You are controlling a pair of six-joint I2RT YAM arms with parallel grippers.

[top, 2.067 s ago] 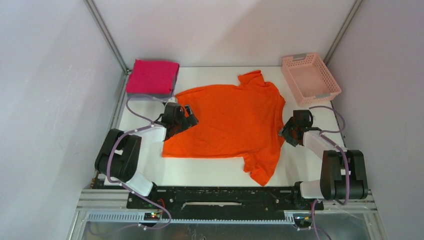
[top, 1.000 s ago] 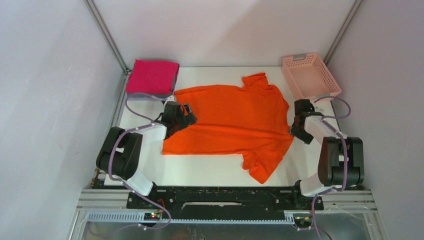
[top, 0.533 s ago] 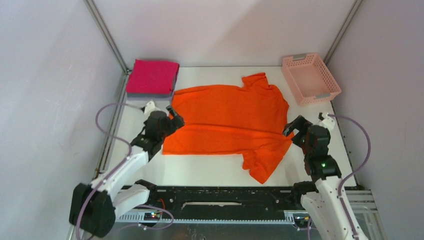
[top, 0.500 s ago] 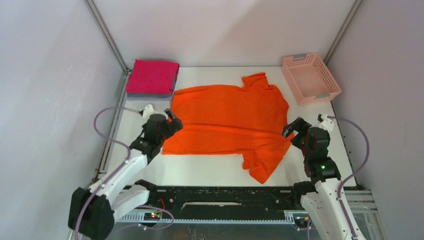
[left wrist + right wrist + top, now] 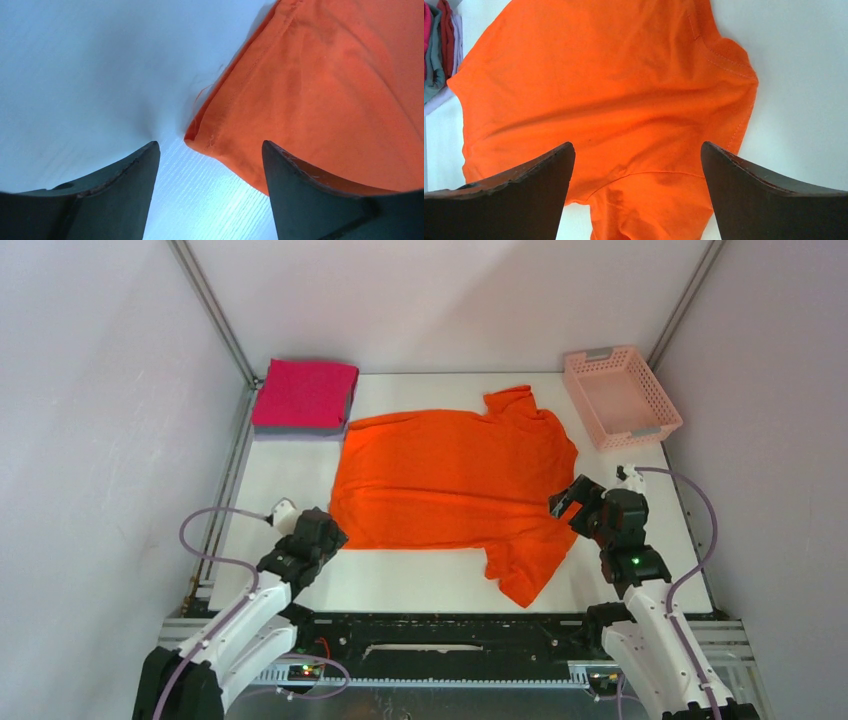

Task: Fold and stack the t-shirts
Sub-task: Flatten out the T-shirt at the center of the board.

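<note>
White table; orange tee spread; left jaws, right jaws wide apart, holding nothing.

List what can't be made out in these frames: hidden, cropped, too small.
1. Folded stack of magenta and grey cloth shirts: count unclear. The top view shows only the top and a grey edge; the right wrist view crops it at the left edge.
2. Left gripper: open at the plain orange cloth t-shirt corner. Whether it touches down is unclear; its wrist covers it from above.
3. Right gripper: open over the shirt; height unreadable in both views.
</note>
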